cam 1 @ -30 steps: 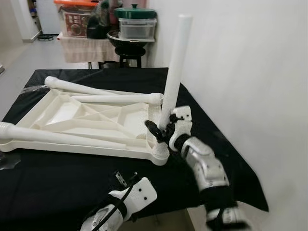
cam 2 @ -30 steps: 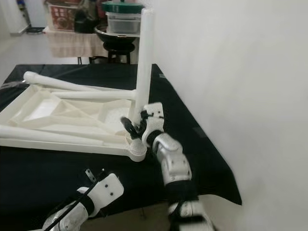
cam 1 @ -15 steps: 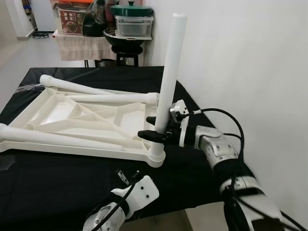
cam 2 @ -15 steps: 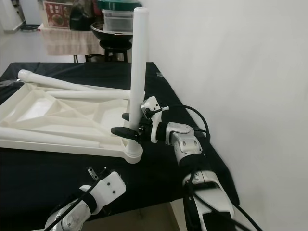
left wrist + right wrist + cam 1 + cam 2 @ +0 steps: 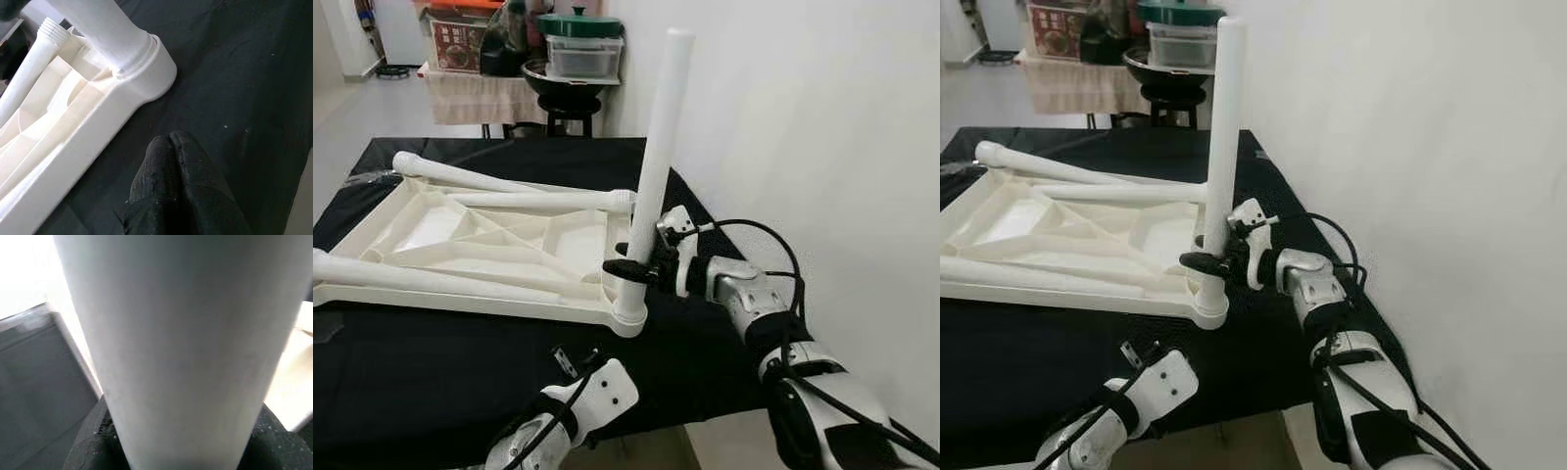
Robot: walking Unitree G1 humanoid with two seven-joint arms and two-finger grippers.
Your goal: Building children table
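The upside-down white plastic children's table top (image 5: 499, 255) lay on the black tablecloth (image 5: 431, 362). At its near right corner stood an upright white tubular leg (image 5: 654, 166), which the right gripper (image 5: 634, 262) clasped low down. Nearer than that corner, the left gripper (image 5: 168, 142) hovered, fingers pressed together, empty.

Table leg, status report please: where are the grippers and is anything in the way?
Right gripper shut on upright table leg, low, near its corner socket. Left gripper shut, hanging off the near edge of the tabletop. Three legs lie loose across the tabletop, none blocking.
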